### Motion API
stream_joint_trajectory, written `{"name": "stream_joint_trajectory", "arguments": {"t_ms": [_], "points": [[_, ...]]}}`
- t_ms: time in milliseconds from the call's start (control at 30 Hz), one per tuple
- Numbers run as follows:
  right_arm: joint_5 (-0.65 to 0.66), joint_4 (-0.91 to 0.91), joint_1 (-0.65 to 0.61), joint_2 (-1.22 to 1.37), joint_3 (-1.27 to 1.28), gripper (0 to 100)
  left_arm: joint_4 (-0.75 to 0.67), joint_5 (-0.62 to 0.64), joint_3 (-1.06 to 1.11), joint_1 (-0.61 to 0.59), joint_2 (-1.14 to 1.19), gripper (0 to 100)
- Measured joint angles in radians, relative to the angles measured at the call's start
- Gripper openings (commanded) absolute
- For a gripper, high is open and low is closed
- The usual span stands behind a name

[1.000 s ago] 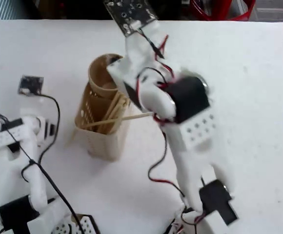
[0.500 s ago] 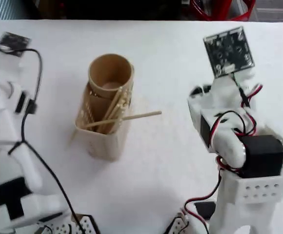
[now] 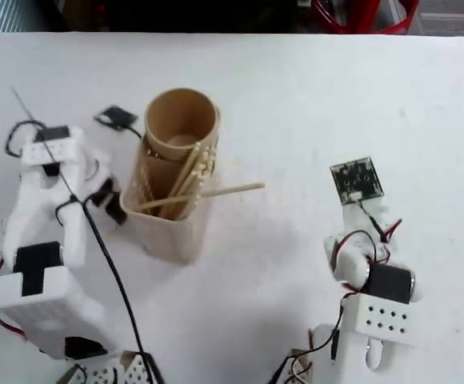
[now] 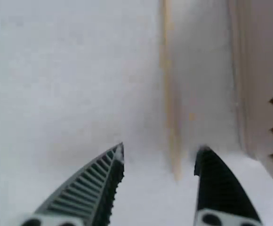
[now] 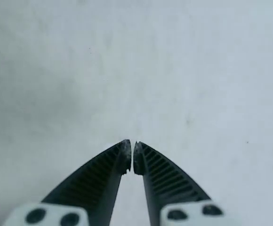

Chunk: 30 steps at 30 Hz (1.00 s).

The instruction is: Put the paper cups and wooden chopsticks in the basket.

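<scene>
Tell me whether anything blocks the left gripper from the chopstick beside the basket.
Nothing visible does: the chopstick lies on bare table, its end between the open left gripper fingers, the basket wall close beside it.

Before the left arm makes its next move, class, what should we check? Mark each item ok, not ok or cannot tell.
1. Left gripper open: ok.
2. Chopstick end lies between its fingers: ok, though nearer one finger.
3. Whether that end rests on the table or juts from the basket: cannot tell.
4. Paper cup standing in the basket: ok.
5. All chopsticks tucked inside: not ok, as the crosswise chopstick pokes out over the rim.
6. Right gripper shut, empty and away from the basket: ok.
</scene>
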Motion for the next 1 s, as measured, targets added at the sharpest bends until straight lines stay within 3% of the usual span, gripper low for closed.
{"name": "stream_joint_trajectory", "arguments": {"t_ms": [167,333,667,800,1000], "points": [[0.014,-0.038,0.008,-0.02,0.081,2.2,-0.081,0.014,0.069,0.038,0.003,25],[0.026,-0.066,0.014,-0.021,0.104,2.2,-0.133,0.072,0.086,0.054,0.049,14],[0.026,-0.066,0.017,-0.023,0.117,2.2,-0.003,0.176,-0.084,0.069,0.195,2],[0.026,-0.072,0.044,-0.023,0.117,2.2,-0.005,0.216,-0.147,-0.005,0.218,2],[0.028,-0.072,0.043,-0.023,0.129,2.2,-0.018,0.203,-0.244,-0.218,0.227,2]]}}
